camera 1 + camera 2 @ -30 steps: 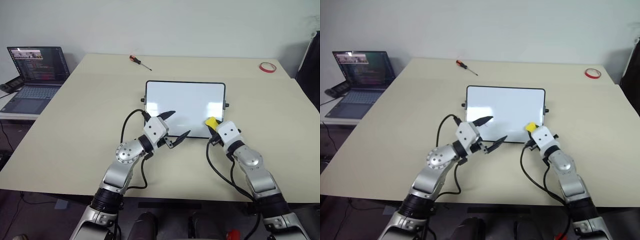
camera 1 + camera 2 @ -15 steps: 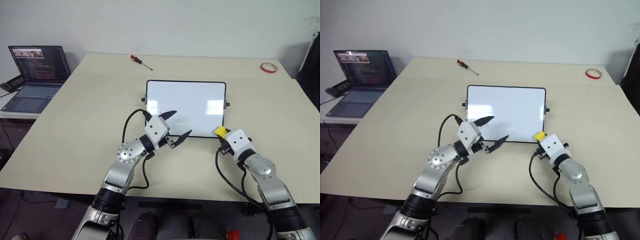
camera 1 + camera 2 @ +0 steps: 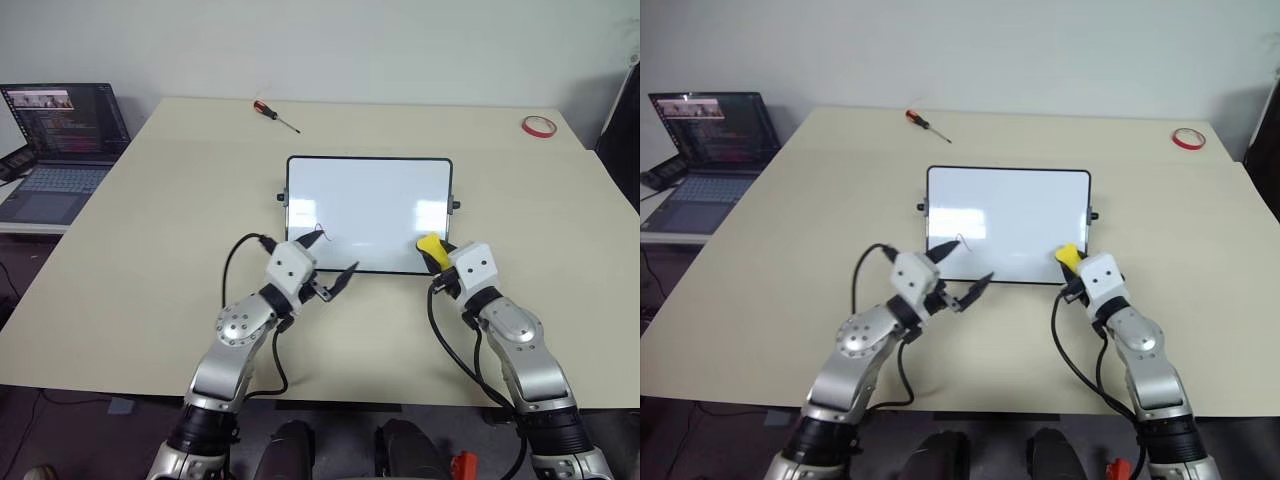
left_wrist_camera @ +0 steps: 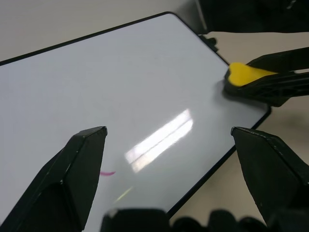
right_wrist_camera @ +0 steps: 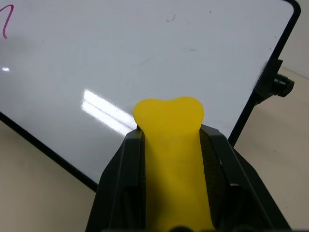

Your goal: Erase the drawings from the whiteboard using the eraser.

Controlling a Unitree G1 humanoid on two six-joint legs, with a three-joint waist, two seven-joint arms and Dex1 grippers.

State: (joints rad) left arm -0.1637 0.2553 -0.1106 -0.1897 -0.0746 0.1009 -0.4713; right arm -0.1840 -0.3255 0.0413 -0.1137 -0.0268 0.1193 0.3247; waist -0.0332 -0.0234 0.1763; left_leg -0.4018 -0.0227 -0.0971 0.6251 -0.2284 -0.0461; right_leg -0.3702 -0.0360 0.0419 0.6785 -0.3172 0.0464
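Note:
The whiteboard [image 3: 368, 200] lies flat in the middle of the table. One thin red drawing [image 3: 318, 236] shows near its near left part, and again in the right wrist view [image 5: 6, 21]. My right gripper [image 3: 436, 257] is shut on the yellow eraser [image 5: 169, 130]. The eraser's tip sits over the board's near right corner [image 3: 429, 247]; whether it touches I cannot tell. My left gripper [image 3: 331, 258] stands open and empty at the board's near edge, just beside the red mark. The left wrist view looks across the board to the eraser [image 4: 246, 73].
An orange-handled screwdriver [image 3: 275, 112] lies at the far side of the table and a red tape ring [image 3: 537, 125] at the far right corner. An open laptop [image 3: 60, 130] stands on a side surface to the left. A black knob [image 5: 281, 85] juts from the board's right side.
The left gripper drew back leftward and lower, uncovering a red mark. The right gripper with the eraser slid toward the board's near right corner, then came back a little. The camera shifted slightly.

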